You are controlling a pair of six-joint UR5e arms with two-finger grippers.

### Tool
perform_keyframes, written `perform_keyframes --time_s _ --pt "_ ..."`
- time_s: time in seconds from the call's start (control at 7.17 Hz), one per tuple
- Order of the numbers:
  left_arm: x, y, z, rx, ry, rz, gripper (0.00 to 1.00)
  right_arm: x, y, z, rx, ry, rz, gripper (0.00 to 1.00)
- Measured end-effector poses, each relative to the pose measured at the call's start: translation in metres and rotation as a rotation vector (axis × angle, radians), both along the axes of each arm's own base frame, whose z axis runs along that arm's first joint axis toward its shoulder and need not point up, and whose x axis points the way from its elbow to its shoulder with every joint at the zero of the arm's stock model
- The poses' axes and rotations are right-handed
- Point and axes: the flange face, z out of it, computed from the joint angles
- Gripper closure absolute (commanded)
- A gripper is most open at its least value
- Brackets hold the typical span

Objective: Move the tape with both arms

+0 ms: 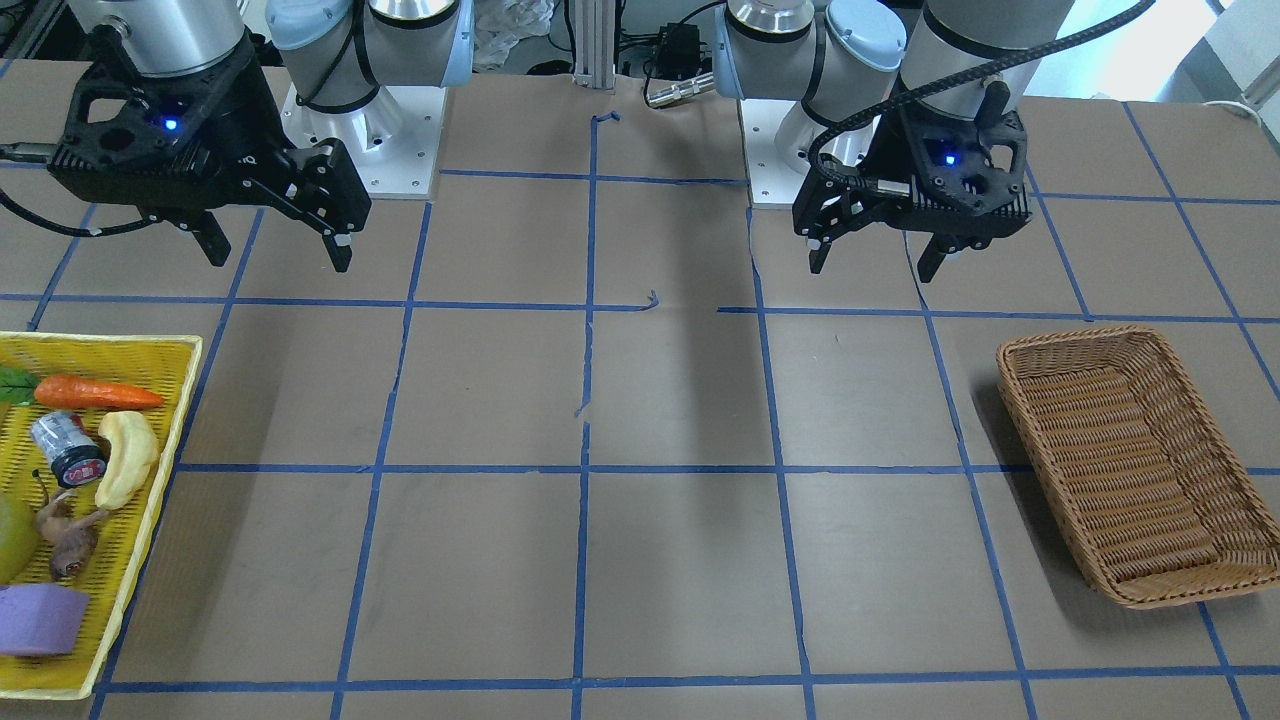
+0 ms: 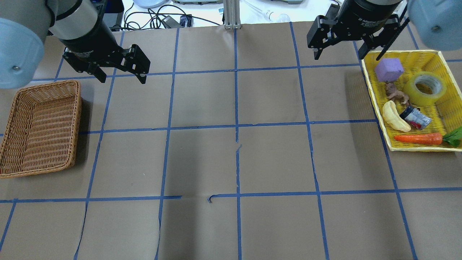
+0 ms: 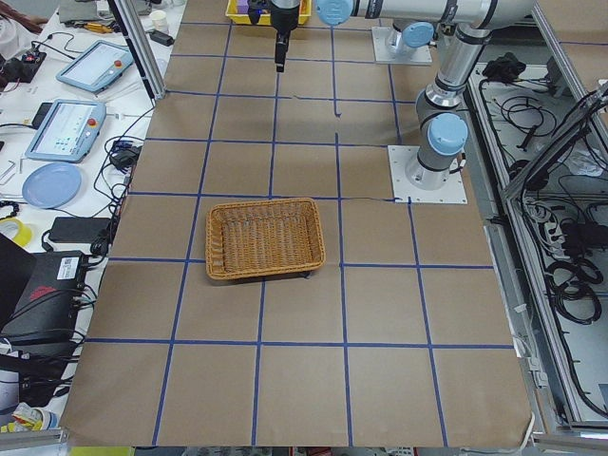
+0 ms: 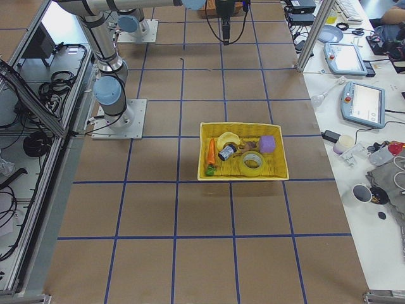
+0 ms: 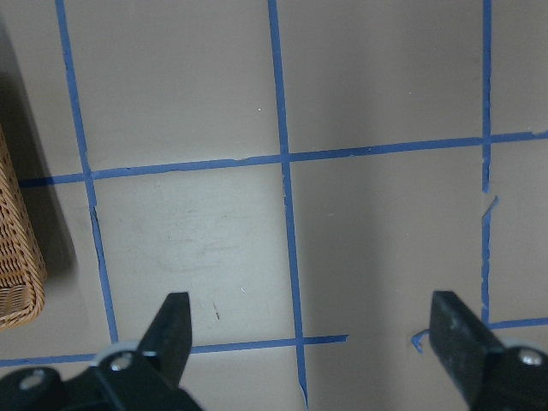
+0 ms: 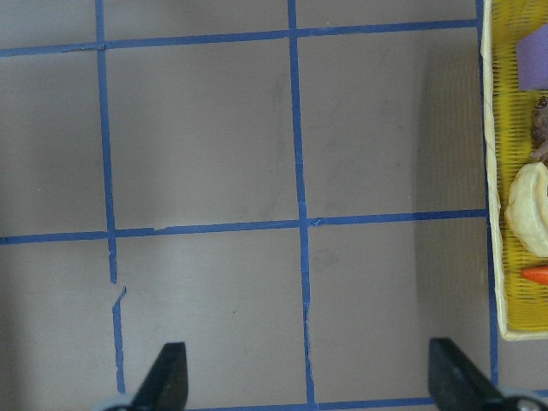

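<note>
The yellow-green tape lies flat in the yellow basket at the table's right end, beside the purple block. It also shows in the exterior right view and at the edge of the front view. My right gripper hangs open and empty above the table, just left of the basket's far corner; the right wrist view shows its fingers spread. My left gripper hangs open and empty near the wicker basket, with nothing between its fingertips in the left wrist view.
The yellow basket also holds a carrot, a banana, a small can and a brown toy figure. The wicker basket holds nothing. Blue tape lines grid the brown tabletop.
</note>
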Motion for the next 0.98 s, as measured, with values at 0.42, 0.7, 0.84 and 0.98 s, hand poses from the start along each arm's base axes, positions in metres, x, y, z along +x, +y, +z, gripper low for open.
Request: perform_keyframes --time_s 0.42,0.7,0.84,0.98 --pt "0.0 0.001 0.001 -0.002 0.001 0.0 0.0 0.0 0.0 0.0 0.003 -0.001 0.0 0.0" --pt "0.0 0.002 0.001 -0.003 0.001 0.002 0.0 -0.002 -0.001 -0.001 0.003 0.004 -0.001 0.0" --pt "0.0 0.002 0.001 -0.003 0.001 0.002 0.0 -0.008 -0.004 -0.002 0.004 0.007 0.0 0.0" --pt "0.0 0.002 0.001 -0.003 0.001 0.001 0.0 -0.022 -0.012 -0.005 0.008 -0.003 -0.003 0.0"
